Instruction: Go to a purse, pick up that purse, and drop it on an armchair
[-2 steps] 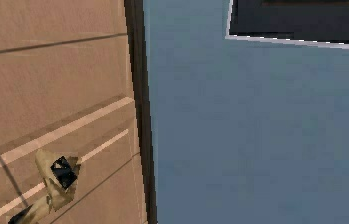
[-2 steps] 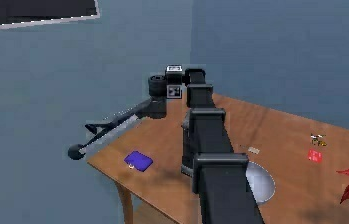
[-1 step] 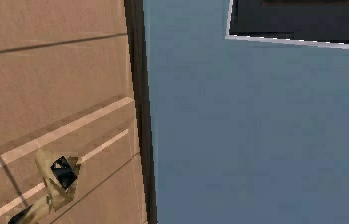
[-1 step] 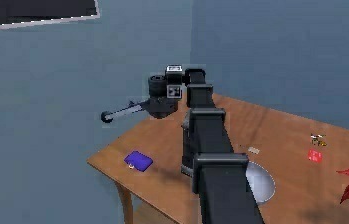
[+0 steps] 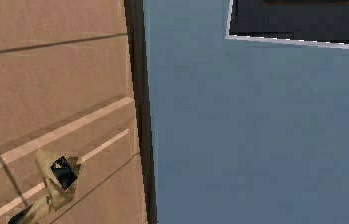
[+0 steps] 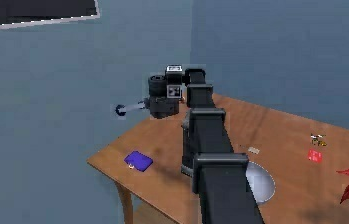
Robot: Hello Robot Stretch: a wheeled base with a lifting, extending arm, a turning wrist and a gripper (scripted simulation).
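Observation:
A small flat purple thing [image 6: 137, 160] lies near the left corner of a wooden table [image 6: 282, 130]. My arm [image 6: 210, 150] rises over the table as a dark bar. At its far end sits the gripper [image 6: 123, 109], up and a little right of the purple thing, with its thin fingers pointing toward the view's left. Only the blue wall lies behind the fingers, so the gripper holds nothing.
A grey round thing [image 6: 258, 183] lies on the table beside the arm, with small red things [image 6: 317, 155] farther right. A dark framed panel [image 6: 32, 10] hangs on the blue wall. Ahead are a wooden door [image 5: 52, 90] with a handle [image 5: 60, 170] and blue wall [image 5: 252, 130].

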